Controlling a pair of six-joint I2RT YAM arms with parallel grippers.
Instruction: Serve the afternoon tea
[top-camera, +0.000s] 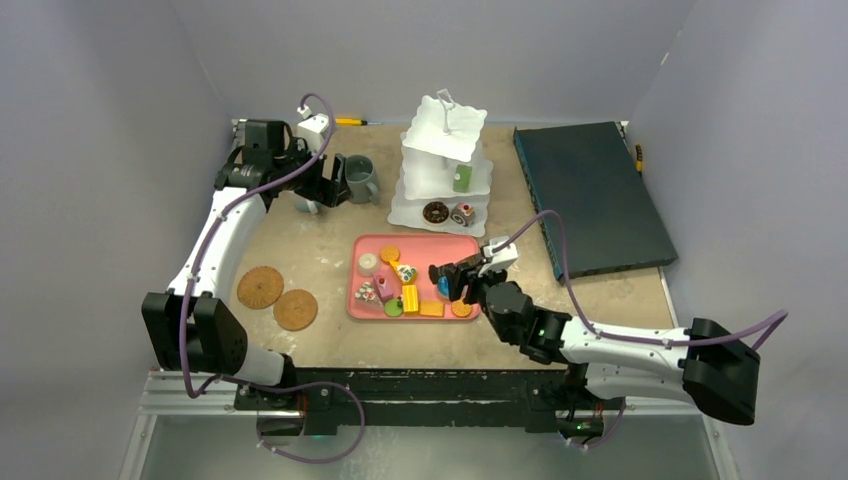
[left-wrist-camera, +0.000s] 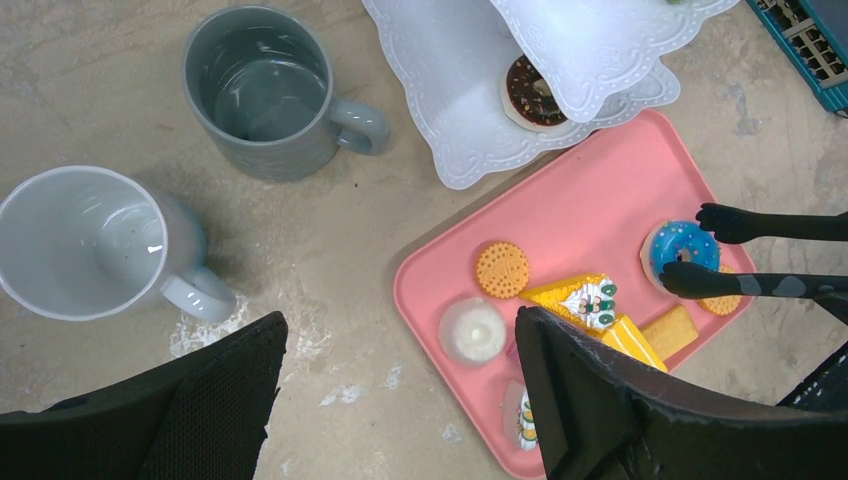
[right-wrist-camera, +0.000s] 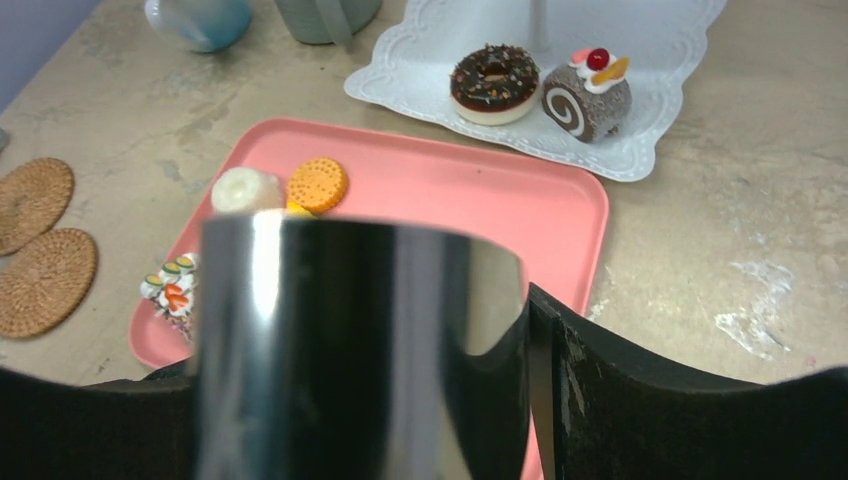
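Sand-coloured tabletop (top-camera: 330, 245) boxed in by grey walls on three sides, arm bases along the near edge. Open bare stretch left of centre, between two round cork coasters (top-camera: 260, 287) by the left arm and the pink rectangular tray (top-camera: 455, 245) mid-table. Far right taken up by a flat dark teal box (top-camera: 590, 195). White three-tier scalloped stand (top-camera: 445, 160) at far centre, bottom tier just beside the tray's far edge.

On the stand's bottom tier — chocolate donut (right-wrist-camera: 493, 82) and chocolate roll cake (right-wrist-camera: 586, 97) side by side; a green piece (top-camera: 462, 178) on the middle tier. On the tray: round orange biscuit (left-wrist-camera: 502, 268), white round cake (left-wrist-camera: 472, 330), yellow cake wedge (left-wrist-camera: 585, 297), blue frosted donut (left-wrist-camera: 680, 245), plus more small pastries too blurred to name. Grey mug (left-wrist-camera: 265, 95) and white mug (left-wrist-camera: 85, 245) upright at far left, nothing inside either, well apart from the coasters.

Right gripper (top-camera: 452, 280) clamped on black tongs (left-wrist-camera: 785, 286) over the tray's right end, tong tips on either side of the blue frosted donut but not yet touching it. Left gripper (left-wrist-camera: 400, 325) above bare table between white mug and tray — jaws wide, nothing between them. White mug outside the jaws, on the side away from the tray.
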